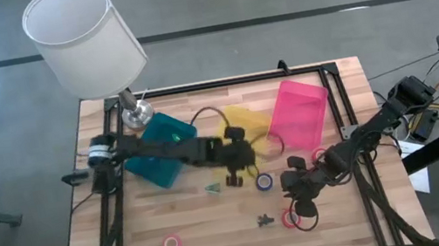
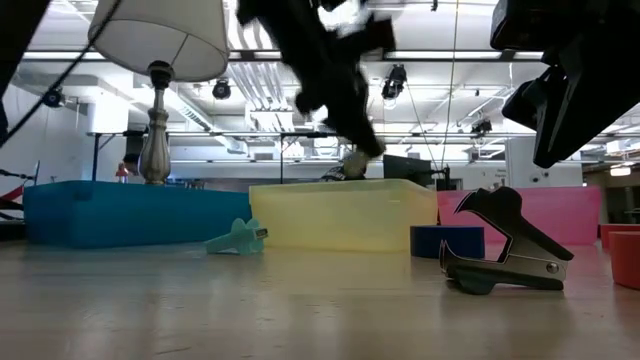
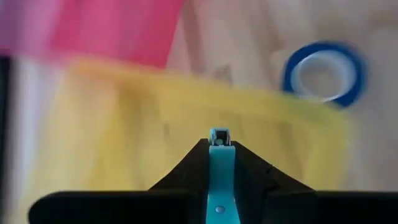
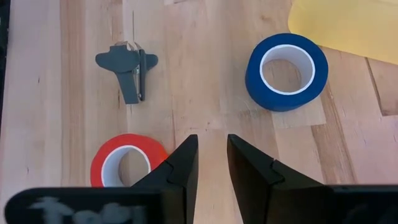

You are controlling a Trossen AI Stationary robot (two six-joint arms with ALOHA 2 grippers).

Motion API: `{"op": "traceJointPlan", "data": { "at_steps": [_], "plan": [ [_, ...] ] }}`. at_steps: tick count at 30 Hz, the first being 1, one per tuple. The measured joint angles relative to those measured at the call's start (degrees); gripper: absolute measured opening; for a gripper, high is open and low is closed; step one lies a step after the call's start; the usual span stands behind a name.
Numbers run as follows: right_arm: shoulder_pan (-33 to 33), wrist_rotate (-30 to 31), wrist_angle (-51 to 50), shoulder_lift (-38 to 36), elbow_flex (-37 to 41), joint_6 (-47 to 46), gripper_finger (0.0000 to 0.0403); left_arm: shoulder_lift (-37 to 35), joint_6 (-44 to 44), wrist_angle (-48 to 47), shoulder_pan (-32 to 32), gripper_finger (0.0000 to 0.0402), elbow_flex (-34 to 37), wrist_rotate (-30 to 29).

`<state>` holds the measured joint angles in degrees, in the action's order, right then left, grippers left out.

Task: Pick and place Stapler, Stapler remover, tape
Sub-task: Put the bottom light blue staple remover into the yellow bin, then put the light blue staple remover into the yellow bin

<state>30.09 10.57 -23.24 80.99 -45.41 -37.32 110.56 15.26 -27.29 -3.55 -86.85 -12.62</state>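
My left gripper (image 1: pixel 236 166) hangs above the near wall of the yellow bin (image 1: pixel 244 126), shut on a slim teal thing (image 3: pixel 219 163); I cannot name it. A second small teal piece (image 1: pixel 212 188) lies on the wood. My right gripper (image 4: pixel 212 146) hovers narrowly open over bare table, touching nothing. It stands between the blue tape roll (image 4: pixel 286 71) and the red roll (image 4: pixel 127 163), both lying flat. The dark staple remover (image 4: pixel 129 70) lies beyond it. The pink roll (image 1: pixel 172 244) lies near the front edge. My left gripper pinches the slim teal thing between its two fingers (image 3: pixel 186 171). The thing's narrow end (image 3: pixel 219 138) pokes out just past the fingertips. It is lifted clear of the table, over the yellow bin (image 3: pixel 124 143). The rest of it shows between the fingers.
A teal bin (image 1: pixel 162 148) and a pink bin (image 1: pixel 299 112) flank the yellow one along the far side. A lamp (image 1: pixel 82 39) stands at the far left corner. A black cable loop (image 1: pixel 307 218) on my right arm hangs over the red roll (image 1: pixel 290 218).
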Motion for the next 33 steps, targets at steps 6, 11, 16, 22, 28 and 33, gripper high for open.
{"op": "traceJointPlan", "data": {
  "at_steps": [6, 11, 16, 22, 28, 33],
  "plan": [
    [0.0, 0.0, -0.1, 0.0, 0.0, 0.2, 0.0079, 5.5, -5.1, -0.8, 6.1, 0.0064, 0.1, 2.5],
    [0.0, 0.0, -0.1, 0.0, 0.0, 1.3, 0.0079, 8.5, -4.9, -0.6, 8.2, 0.0086, -0.2, 3.4],
    [0.0, 0.0, -0.1, 0.0, 0.0, 1.3, 0.0079, 8.7, -5.5, -0.5, 9.0, 0.0117, -0.2, 3.9],
    [0.0, 0.0, -0.1, 0.0, 0.1, 1.4, 0.0079, 3.5, -3.9, -2.3, 7.6, 0.0148, -0.3, 1.4],
    [0.0, 0.0, -0.1, 0.0, 0.1, 1.5, 0.0079, -5.3, -10.6, -6.0, 3.4, 0.0153, 1.0, 2.3],
    [0.0, 0.0, -0.2, 0.0, 0.3, 1.6, 0.0079, -10.6, -17.5, -6.9, -2.7, 0.0151, 6.6, 5.9]
  ]
}}
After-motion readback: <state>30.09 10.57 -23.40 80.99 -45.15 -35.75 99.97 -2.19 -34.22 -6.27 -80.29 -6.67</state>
